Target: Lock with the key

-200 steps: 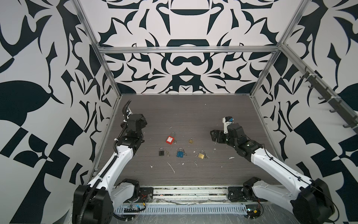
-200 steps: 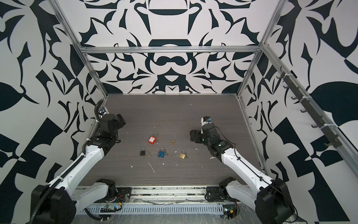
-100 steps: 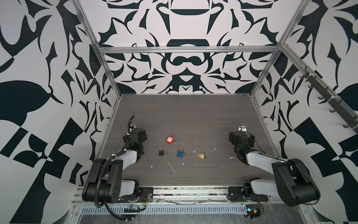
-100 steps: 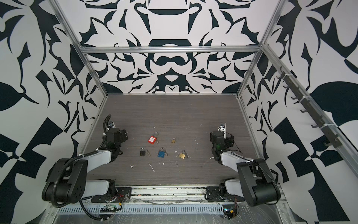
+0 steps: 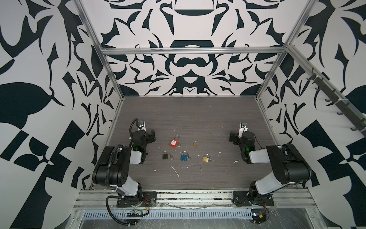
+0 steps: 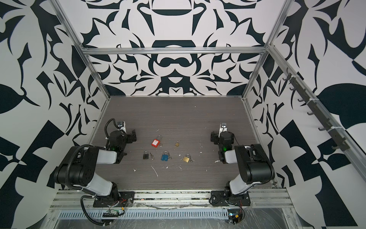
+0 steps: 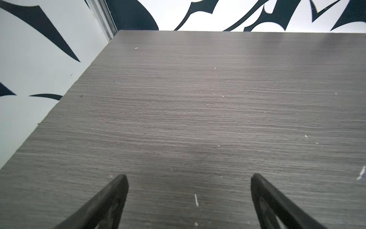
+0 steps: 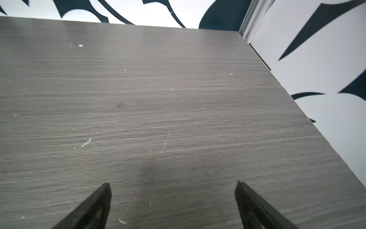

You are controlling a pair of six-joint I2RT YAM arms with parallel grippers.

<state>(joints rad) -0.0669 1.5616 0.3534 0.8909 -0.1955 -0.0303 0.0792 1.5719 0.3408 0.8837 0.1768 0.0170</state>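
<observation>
Nearest the front edge of the bench [image 5: 198, 184], the left arm [image 5: 111, 170] and right arm [image 5: 287, 166] fold back over their bases, with white flecks [image 5: 175, 171] scattered on the surface between them. Just beyond, three locks lie flat in a row mid-bench: the black padlock [image 5: 164, 155], the blue padlock [image 5: 184, 157] and the brass padlock [image 5: 206, 158]. Small keys [image 5: 171, 156] lie just beside the right side of each. A little farther lie the red padlock [image 5: 174, 143], with a key at its lower right corner, and the small brass padlock [image 5: 195, 144], the two apart. About level with these, the left hand [image 7: 189, 176] sits at the bench's left side and the right hand [image 8: 172, 183] at its right, both well apart from every lock and key. Each hand is spread wide, with only bench grain between its fingers. Farthest back stands the black-and-white patterned wall [image 5: 188, 65].
</observation>
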